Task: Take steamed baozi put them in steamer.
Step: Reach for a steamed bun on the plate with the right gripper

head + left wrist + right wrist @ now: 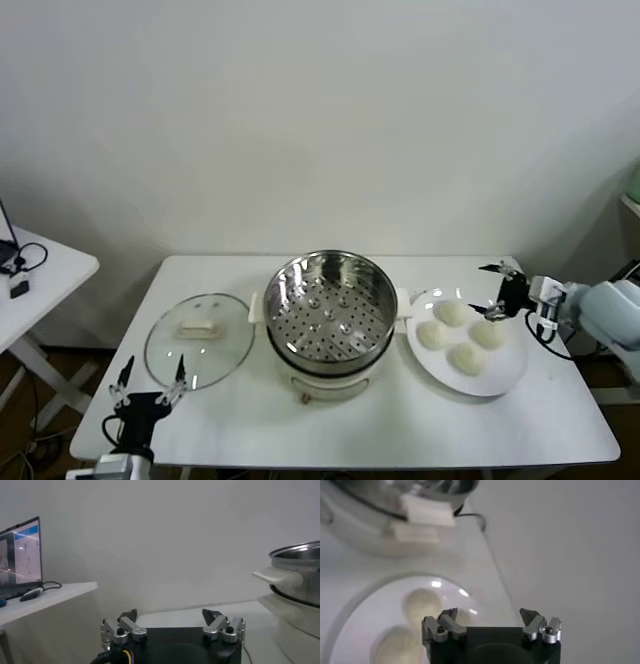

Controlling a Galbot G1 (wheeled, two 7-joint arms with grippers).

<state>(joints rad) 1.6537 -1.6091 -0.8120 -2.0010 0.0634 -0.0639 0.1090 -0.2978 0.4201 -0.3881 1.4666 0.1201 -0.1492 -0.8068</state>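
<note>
1. Count: four steamed baozi (461, 335), one steamer (330, 322), one plate (510, 374), one glass lid (198, 338), two tools.
2. The baozi are small, round, smooth and cream-white; all four lie clustered on the white plate, just right of the steamer.
3. The steamer is a shiny steel pot with a perforated tray (nothing lies on it), on a cream base at the middle of the table (350, 430).
4. The right tool (497, 291) hangs released, fingers spread, over the plate's far right rim.
5. The left tool (148, 384) waits released at the table's near-left edge, beside the lid.
6. Bare table lies along the near edge.
</note>
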